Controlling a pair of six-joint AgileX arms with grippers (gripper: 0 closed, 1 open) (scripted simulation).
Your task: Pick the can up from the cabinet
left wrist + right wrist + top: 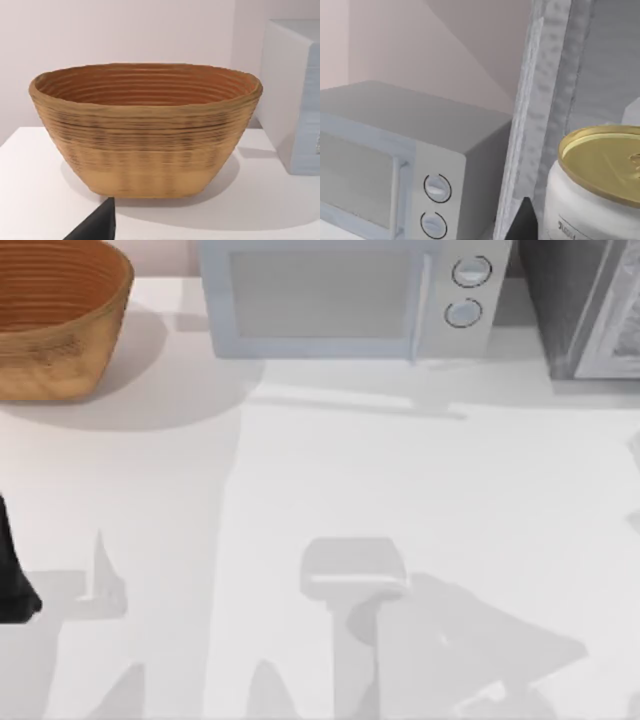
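Right gripper finger [524,220] sits just beside the white, gold-lidded can [592,195] in front of the grey cabinet [555,100], finger spread indeterminable; left arm [12,575] parked at the tabletop [330,490] left edge, facing the wicker basket [145,130].

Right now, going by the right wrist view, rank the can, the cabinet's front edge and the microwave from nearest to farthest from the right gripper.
1. Can: white with a gold lid, in front of the cabinet, closest of the three.
2. Cabinet's front edge: grey upright panel beside the can, just behind it; close to the can in rank.
3. Microwave: farthest, on the other side of that panel from the can.
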